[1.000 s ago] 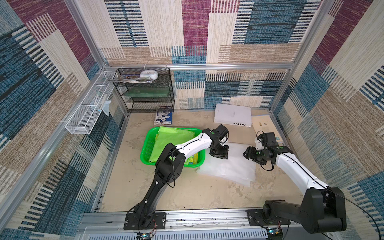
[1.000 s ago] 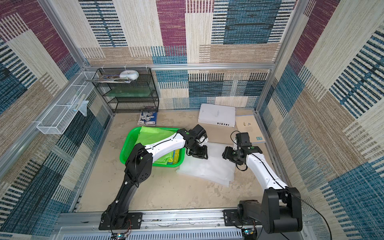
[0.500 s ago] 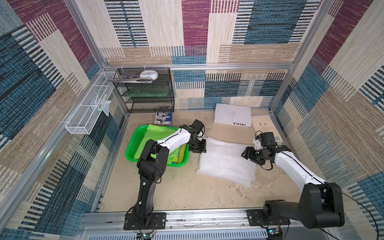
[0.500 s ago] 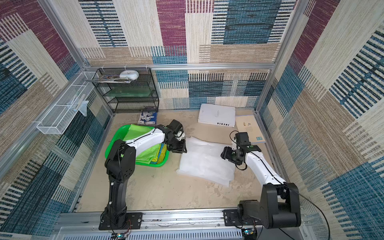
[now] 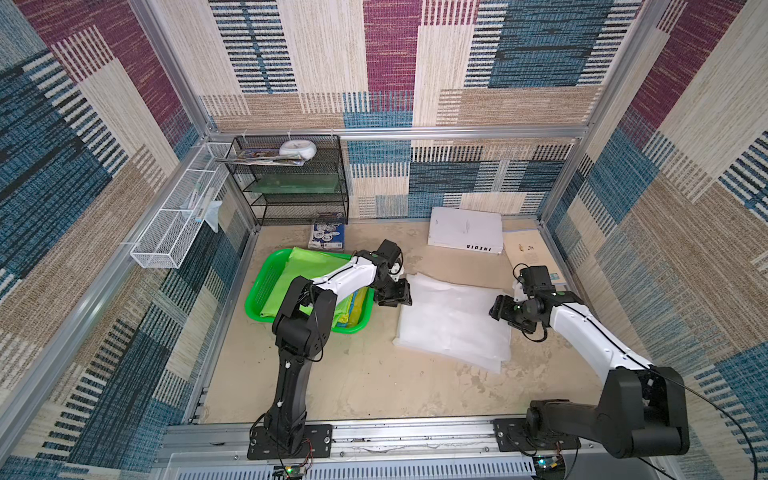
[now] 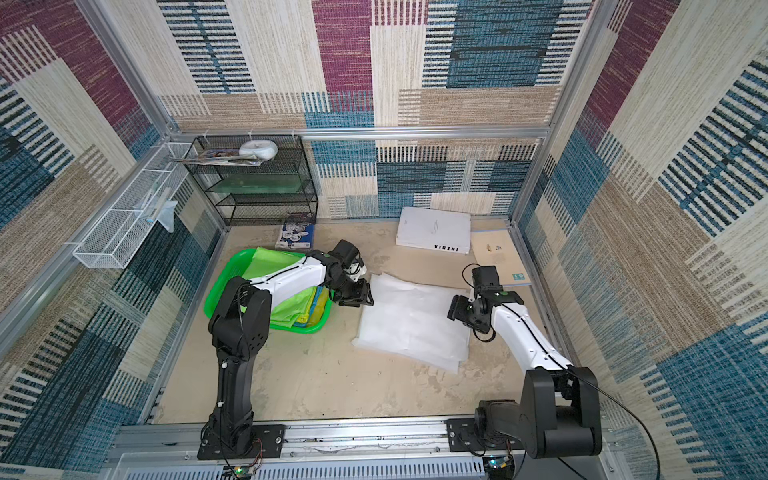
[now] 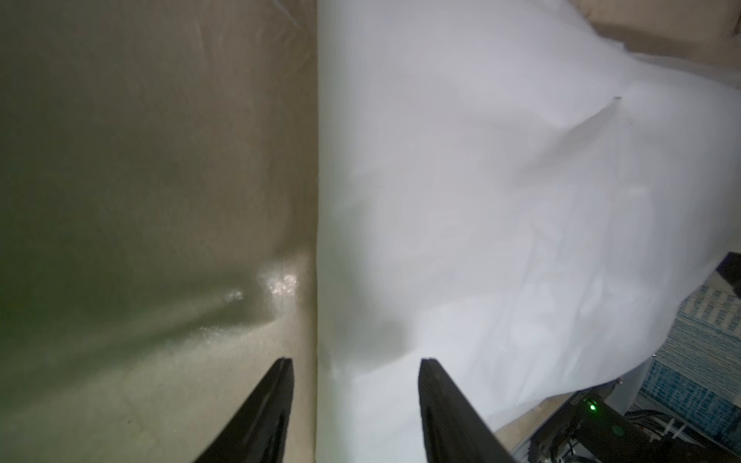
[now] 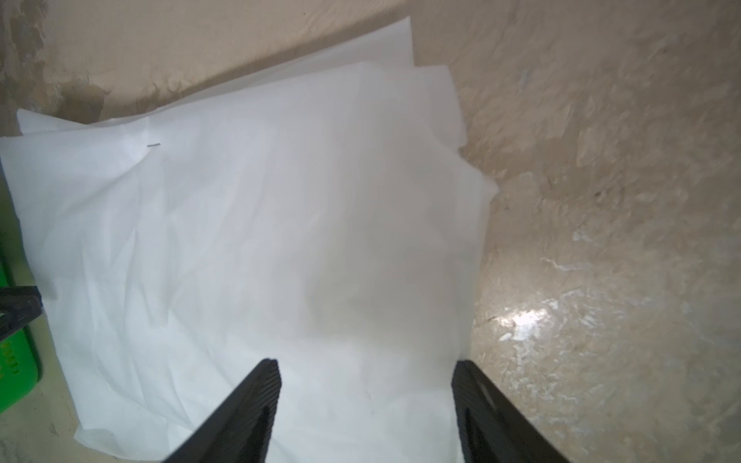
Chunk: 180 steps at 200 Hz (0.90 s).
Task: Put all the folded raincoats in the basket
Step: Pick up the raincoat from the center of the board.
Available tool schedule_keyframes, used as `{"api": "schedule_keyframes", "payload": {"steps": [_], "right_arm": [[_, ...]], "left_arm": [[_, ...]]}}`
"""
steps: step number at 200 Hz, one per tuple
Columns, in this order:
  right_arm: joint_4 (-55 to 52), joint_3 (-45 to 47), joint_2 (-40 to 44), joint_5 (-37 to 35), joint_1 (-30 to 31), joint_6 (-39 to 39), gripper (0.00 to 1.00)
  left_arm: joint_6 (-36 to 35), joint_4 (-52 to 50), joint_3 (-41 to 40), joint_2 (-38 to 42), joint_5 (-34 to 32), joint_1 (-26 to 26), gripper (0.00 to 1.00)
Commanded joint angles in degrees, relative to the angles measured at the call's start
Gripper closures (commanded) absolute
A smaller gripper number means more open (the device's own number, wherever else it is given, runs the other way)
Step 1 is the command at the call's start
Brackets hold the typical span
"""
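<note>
left gripper (image 7: 357,359) and right gripper (image 8: 365,360) flank the folded raincoat (image 5: 453,322), fingers (image 7: 260,409) apart, nothing clamped, probably prepping a two-sided lift into the basket (image 5: 268,280).

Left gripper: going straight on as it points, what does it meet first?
Likely the edge of the white folded raincoat, which the open left gripper straddles, bare table beside it; height unclear.

Bare floor (image 5: 353,374) lies open before the raincoat (image 5: 453,324); basket (image 5: 266,286) near its left edge; white box (image 5: 465,230) behind.
</note>
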<state>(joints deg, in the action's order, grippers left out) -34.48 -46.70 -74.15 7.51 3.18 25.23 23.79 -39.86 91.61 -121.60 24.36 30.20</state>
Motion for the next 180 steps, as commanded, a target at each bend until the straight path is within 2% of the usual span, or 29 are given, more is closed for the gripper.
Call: {"api": "schedule_keyframes", "payload": {"steps": [1, 22, 39, 64, 82, 99, 123, 180], "right_arm": [[-0.55, -0.1, -0.56, 1.06, -0.02, -0.09, 0.27], [-0.32, 0.12, -0.93, 1.53, -0.02, -0.26, 0.26], [-0.16, 0.1, -1.07, 1.81, -0.02, -0.29, 0.26], [0.16, 0.29, -1.16, 2.23, -0.08, -0.45, 0.27], [0.44, 0.09, -1.19, 2.51, -0.08, -0.55, 0.27], [1.2, -0.24, -1.18, 3.04, -0.04, -0.54, 0.27], [2.09, -0.89, -1.83, 3.64, -0.02, -0.61, 0.25], [6.42, 0.63, -8.03, 9.34, -0.14, 0.21, 0.25]], "left_arm": [[-0.07, 2.04, -1.2, -0.71, 3.12, -0.14, 0.46], [0.44, 4.66, -2.37, -1.42, 6.15, -0.05, 0.49], [0.99, 5.82, -2.58, -1.88, 7.01, -0.05, 0.56], [1.33, 5.49, -1.77, -2.15, 5.25, -0.01, 0.72], [1.49, 3.95, -0.59, -1.85, 2.96, -0.05, 0.89], [1.58, 1.52, 0.79, -1.15, -0.92, -0.14, 1.0], [2.05, -2.15, 1.73, -0.42, -6.11, -0.85, 1.0], [1.11, -3.81, 1.7, -0.81, -8.07, -1.94, 1.0]]}}
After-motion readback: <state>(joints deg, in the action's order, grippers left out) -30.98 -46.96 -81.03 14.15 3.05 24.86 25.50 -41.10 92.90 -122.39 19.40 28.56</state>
